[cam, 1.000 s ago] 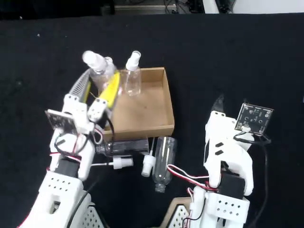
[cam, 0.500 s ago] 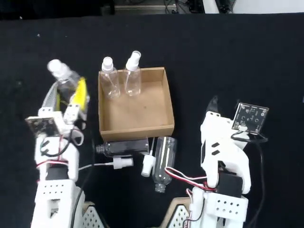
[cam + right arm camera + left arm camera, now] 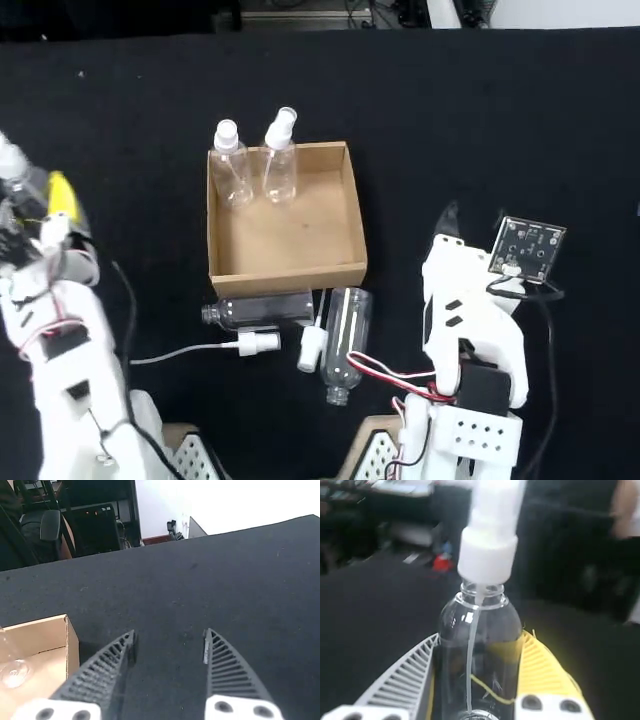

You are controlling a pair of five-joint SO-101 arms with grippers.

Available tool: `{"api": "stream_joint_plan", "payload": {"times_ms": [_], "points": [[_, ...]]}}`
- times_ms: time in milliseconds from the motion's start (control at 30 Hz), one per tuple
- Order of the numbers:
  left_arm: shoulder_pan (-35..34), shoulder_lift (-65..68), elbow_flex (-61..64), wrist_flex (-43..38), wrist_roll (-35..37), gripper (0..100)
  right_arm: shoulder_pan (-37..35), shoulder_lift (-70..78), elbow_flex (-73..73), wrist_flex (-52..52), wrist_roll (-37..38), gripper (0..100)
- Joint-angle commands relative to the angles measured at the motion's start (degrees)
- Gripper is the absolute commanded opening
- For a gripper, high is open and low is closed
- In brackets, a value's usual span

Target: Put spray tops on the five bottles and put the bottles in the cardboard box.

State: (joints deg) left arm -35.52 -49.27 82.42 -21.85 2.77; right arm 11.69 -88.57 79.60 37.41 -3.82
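Two capped clear plastic bottles stand in the brown cardboard box. The left end effector, well left of the box, clamps a third capped bottle. The right end effector gapes empty. Two uncapped bottles and two loose white spray tops lie on the black tabletop.

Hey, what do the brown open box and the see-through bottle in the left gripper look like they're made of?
The brown open box is likely cardboard: matte, thin walls, raw edges. The see-through bottle is probably clear glossy plastic; its dip tube shows through. Its white spray top looks like opaque plastic.
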Motion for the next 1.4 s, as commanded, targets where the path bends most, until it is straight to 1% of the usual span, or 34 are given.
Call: {"api": "stream_joint_plan", "payload": {"times_ms": [0,233,300,367,433,467,567,733,933,1033,1100,1367], "points": [[-6.7,10.0,-8.6,-1.4,-0.4,8,-0.8,-0.8,0.6,-1.3,-0.5,18.8],[-12.8,22.1,-14.7,-1.4,-0.4,8,-0.8,-0.8,2.2,-2.4,-3.3,18.6],[-14.5,25.2,-16.1,-2.7,-0.4,8,-1.0,-0.8,2.7,-2.4,-3.3,15.7],[-16.5,28.5,-15.9,-8.6,-0.4,8,-2.2,-0.8,2.7,-2.4,-3.2,8.5],[-18.3,32.3,-14.7,-17.3,-0.4,8,-4.0,-0.8,2.8,-2.2,-3.1,2.4],[-19.0,34.3,-14.2,-21.3,-0.4,8,-5.0,-0.8,2.8,-2.1,-2.4,0.9],[-19.7,41.1,-13.9,-29.8,-0.4,8,-7.1,-0.8,4.0,-2.5,0.2,3.3],[-21.0,50.4,-16.3,-36.7,-0.4,8,-7.6,-0.8,5.6,-4.0,0.4,3.9],[-21.0,58.2,-16.1,-50.4,-0.6,8,-7.6,-0.8,7.2,-6.5,0.4,3.9],[-20.6,61.6,-16.7,-52.3,-4.7,8,-7.6,-0.8,7.2,-6.5,0.4,3.9],[-20.6,63.0,-16.7,-52.4,-6.1,8,-7.6,-0.8,7.2,-6.5,0.4,3.9],[-21.1,65.4,-17.5,-52.4,-6.4,9,-7.6,-0.8,7.0,-6.5,0.4,3.9]]}}
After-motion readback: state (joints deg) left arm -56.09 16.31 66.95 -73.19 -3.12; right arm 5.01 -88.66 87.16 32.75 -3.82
